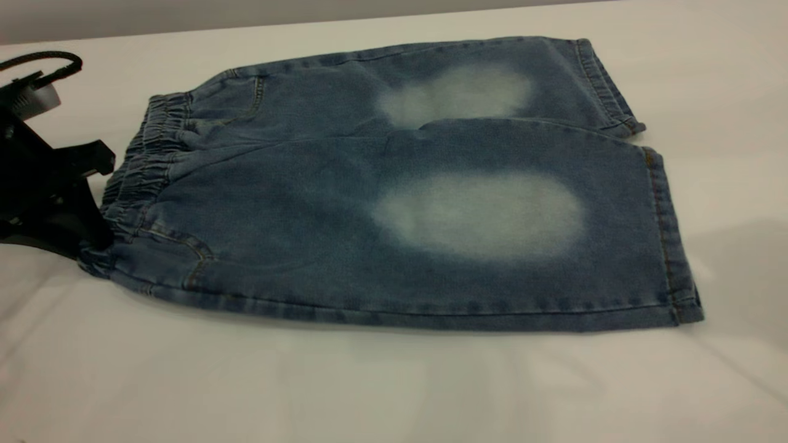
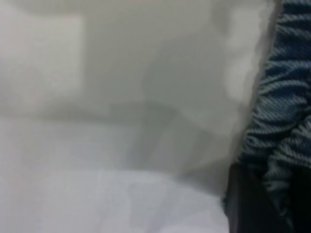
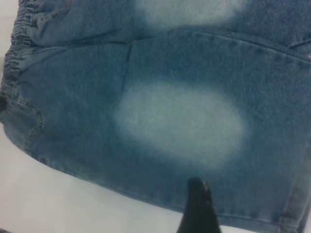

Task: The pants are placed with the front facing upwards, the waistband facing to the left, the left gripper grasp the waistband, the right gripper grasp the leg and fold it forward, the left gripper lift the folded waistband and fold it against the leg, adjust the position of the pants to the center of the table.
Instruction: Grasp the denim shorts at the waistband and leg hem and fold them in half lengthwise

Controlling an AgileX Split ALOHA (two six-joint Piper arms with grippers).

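Denim pants (image 1: 394, 203) lie flat and unfolded on the table (image 1: 246, 381), front side up, with both legs side by side. Nearest the exterior camera runs the outer side seam of the near leg, stitched in orange; above it sits a pale faded oval (image 1: 480, 212) at mid-leg. Beyond the crease between the two legs lies the far leg, bearing a second faded oval (image 1: 458, 92), its cuff turned toward the exterior view's right.

At the exterior view's left, the waistband (image 1: 144, 166) — a gathered, ruffled band of darker denim — forms the narrow end of the garment. The left gripper (image 1: 92, 197) stands at this end, its black fingers closed on the cloth at the near corner of the waistband. The left wrist view shows ruffled denim right against a dark finger.

The right gripper shows only in the right wrist view — a single black fingertip (image 3: 198, 204) over the near hem of the leg, so how far it is spread cannot be told.
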